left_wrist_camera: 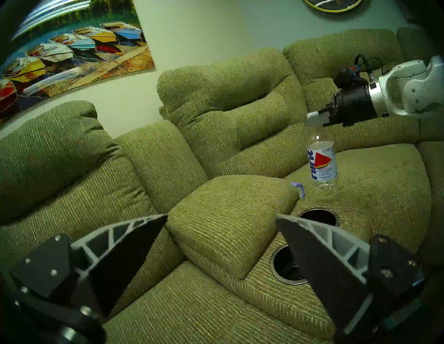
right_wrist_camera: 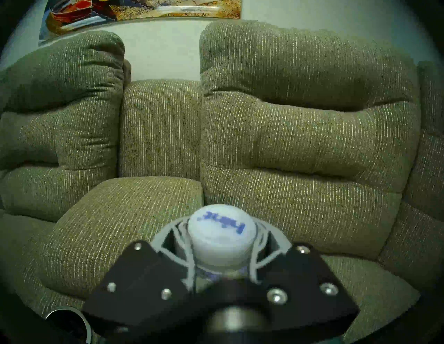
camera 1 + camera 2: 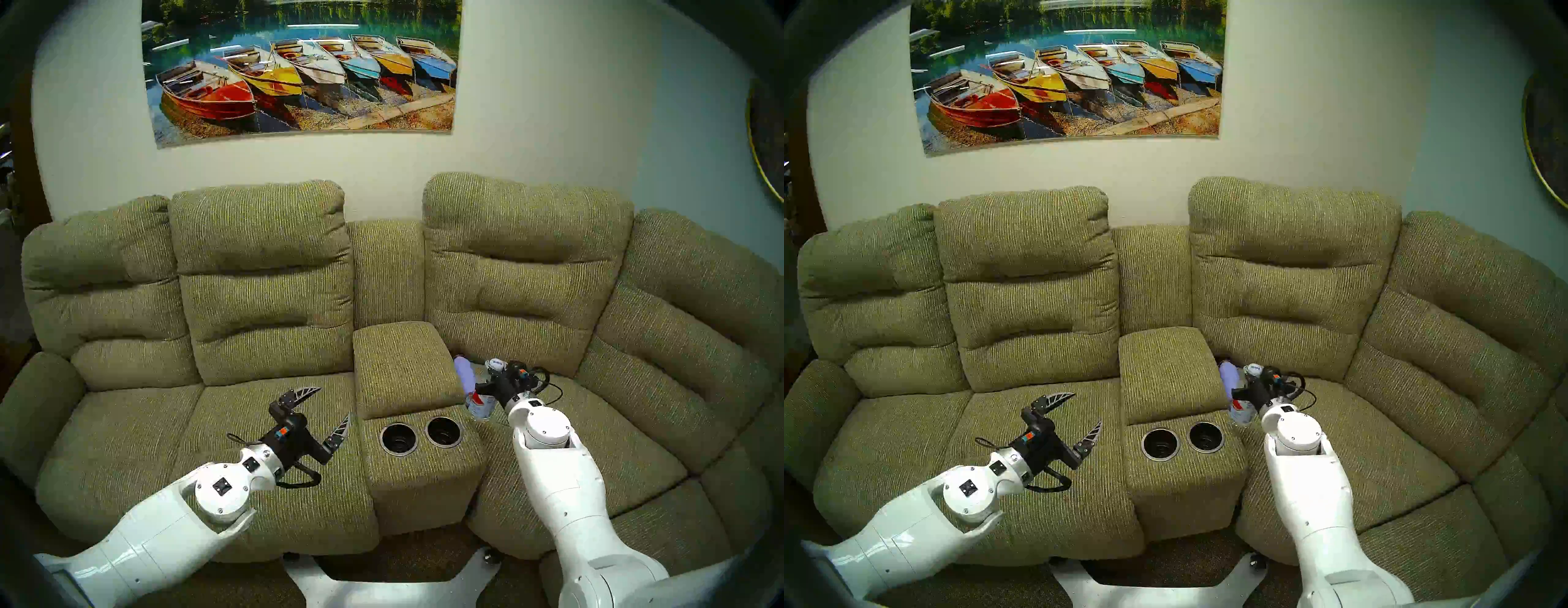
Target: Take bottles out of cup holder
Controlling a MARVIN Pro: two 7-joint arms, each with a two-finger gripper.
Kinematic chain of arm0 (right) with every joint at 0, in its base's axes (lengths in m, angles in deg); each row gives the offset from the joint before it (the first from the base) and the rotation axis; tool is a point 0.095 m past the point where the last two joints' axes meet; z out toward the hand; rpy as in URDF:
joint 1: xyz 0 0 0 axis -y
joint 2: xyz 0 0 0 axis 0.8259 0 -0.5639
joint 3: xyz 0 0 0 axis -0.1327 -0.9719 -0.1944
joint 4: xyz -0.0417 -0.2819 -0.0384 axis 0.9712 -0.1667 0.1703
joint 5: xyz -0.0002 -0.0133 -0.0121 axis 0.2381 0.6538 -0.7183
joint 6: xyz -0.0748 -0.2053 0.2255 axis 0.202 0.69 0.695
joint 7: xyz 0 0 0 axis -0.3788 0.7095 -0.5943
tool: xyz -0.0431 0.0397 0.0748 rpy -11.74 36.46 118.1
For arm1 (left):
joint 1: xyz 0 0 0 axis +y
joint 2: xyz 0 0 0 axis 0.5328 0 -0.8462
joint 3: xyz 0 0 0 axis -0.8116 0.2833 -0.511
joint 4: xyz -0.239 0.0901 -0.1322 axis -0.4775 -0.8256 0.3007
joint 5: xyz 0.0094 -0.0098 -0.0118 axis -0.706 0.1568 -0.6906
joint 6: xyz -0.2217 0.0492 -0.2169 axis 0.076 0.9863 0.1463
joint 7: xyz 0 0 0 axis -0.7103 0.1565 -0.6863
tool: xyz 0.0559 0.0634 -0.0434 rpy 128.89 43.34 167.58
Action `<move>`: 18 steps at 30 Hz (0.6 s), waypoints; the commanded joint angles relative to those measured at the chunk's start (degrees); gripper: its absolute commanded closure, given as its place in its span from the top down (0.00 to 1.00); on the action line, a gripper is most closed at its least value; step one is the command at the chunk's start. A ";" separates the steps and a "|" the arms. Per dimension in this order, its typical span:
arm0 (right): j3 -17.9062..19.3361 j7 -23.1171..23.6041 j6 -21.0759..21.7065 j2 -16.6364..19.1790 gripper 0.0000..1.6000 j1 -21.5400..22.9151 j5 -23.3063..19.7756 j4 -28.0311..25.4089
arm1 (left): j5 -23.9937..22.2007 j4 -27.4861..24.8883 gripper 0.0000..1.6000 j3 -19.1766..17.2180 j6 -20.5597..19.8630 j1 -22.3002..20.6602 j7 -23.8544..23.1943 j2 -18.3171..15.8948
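Item one: my right gripper (image 2: 222, 242), fingers closed round the neck of the small clear plastic water bottle (image 1: 322, 161), just under its white cap (image 2: 221, 231). The bottle hangs upright from that grip, out of the holder and over the seat cushion to the right of the console; whether its base touches the fabric I cannot tell. The red-and-white label shows a watermelon slice.

Item two: lavender metal flask (image 3: 466, 375), lying on its side on the same seat, against the console's flank and just beside the held bottle.

Item three: my left gripper (image 3: 329, 409), jaws spread wide with nothing between them, hovering above the left seat cushion, tips pointing toward the console.

Item four: cup holder (image 3: 420, 432), two round black wells with silver rims, side by side at the front of the olive-green fabric sofa console (image 3: 399, 365). Both wells hold no bottle.
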 commanded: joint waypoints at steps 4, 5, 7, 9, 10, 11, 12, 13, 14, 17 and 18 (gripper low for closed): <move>-0.44 -0.10 -2.94 1.08 0.00 7.91 0.27 8.17 | -0.02 -0.79 1.00 -0.10 0.41 -0.19 0.01 0.06; -0.34 -0.17 -3.10 1.10 0.00 8.42 0.21 8.96 | -0.03 -0.78 1.00 -0.09 0.41 -0.19 0.01 0.06; -0.28 -0.36 -3.76 1.21 0.00 9.51 0.32 10.69 | -0.03 -0.78 1.00 -0.08 0.40 -0.21 0.01 0.06; -0.33 -0.82 -4.63 1.37 0.00 10.72 0.70 12.58 | -0.03 -0.77 1.00 -0.07 0.40 -0.22 0.02 0.05; -0.41 -0.94 -4.94 1.46 0.00 10.53 0.72 12.48 | -0.04 -0.77 1.00 -0.07 0.40 -0.22 0.02 0.05; -0.56 -1.39 -5.45 1.57 0.00 11.04 1.11 13.35 | -0.04 -0.76 1.00 -0.06 0.40 -0.22 0.02 0.05; -0.72 -1.56 -5.98 1.71 0.00 11.79 1.37 14.59 | -0.04 -0.76 1.00 -0.06 0.40 -0.23 0.02 0.05; -0.57 -1.66 -6.17 1.71 0.00 11.91 1.11 14.97 | -0.04 -0.77 1.00 -0.05 0.40 -0.23 0.03 0.04; -0.63 -2.04 -6.76 1.76 0.00 12.59 1.36 16.16 | -0.05 -0.77 1.00 -0.05 0.41 -0.23 0.03 0.04; -0.77 -2.58 -8.28 1.89 0.00 13.83 1.82 18.59 | -0.05 -0.77 1.00 -0.03 0.41 -0.23 0.04 0.03; -0.88 -2.66 -8.41 1.97 0.00 14.30 2.01 19.39 | -0.06 -0.77 1.00 -0.03 0.41 -0.24 0.04 0.03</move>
